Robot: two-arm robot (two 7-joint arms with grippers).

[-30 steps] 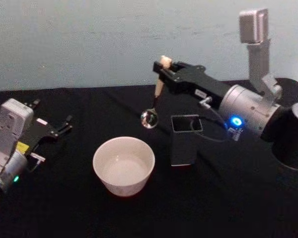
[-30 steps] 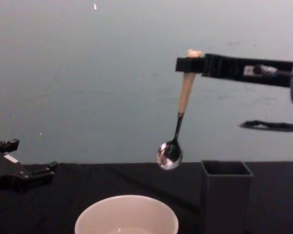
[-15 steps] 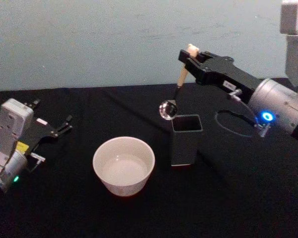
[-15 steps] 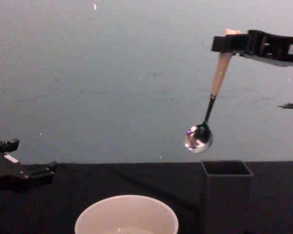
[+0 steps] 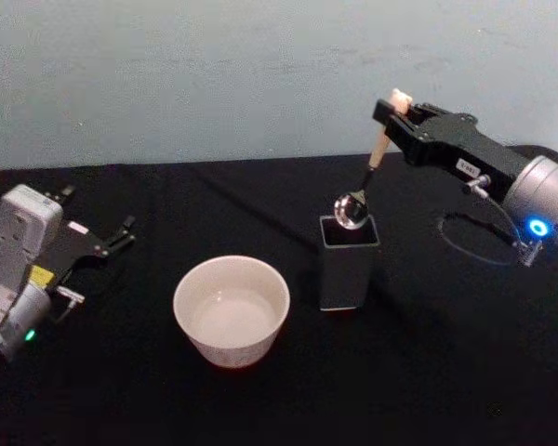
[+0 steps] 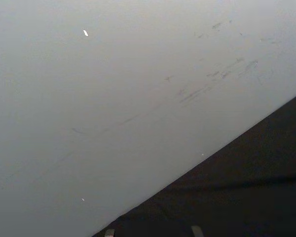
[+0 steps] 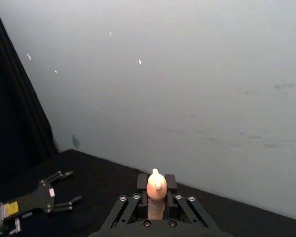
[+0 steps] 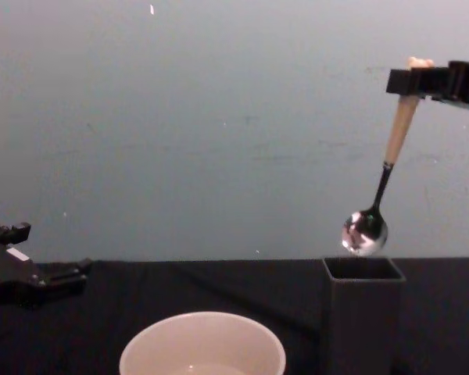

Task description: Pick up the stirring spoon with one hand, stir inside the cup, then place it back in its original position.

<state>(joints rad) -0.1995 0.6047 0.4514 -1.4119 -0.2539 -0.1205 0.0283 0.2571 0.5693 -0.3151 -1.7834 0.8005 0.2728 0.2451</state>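
My right gripper (image 5: 397, 111) is shut on the top of the stirring spoon (image 5: 364, 181), just below its bear head (image 7: 156, 184). The spoon hangs tilted, and its shiny bowl (image 8: 364, 232) hovers just above the open mouth of the dark square holder (image 8: 363, 315), the original position (image 5: 349, 261). The cream-white cup (image 5: 232, 310) stands on the black table to the holder's left, also low in the chest view (image 8: 202, 344). My left gripper (image 5: 116, 235) rests open at the far left of the table, away from everything.
A black cloth covers the table (image 5: 428, 372), with a pale wall behind. A dark round object (image 5: 544, 153) sits at the far right edge behind my right arm. Open table lies in front of the cup and holder.
My right gripper has carried the spoon to the right, from beside the cup to directly over the holder's mouth. The left arm has not moved.
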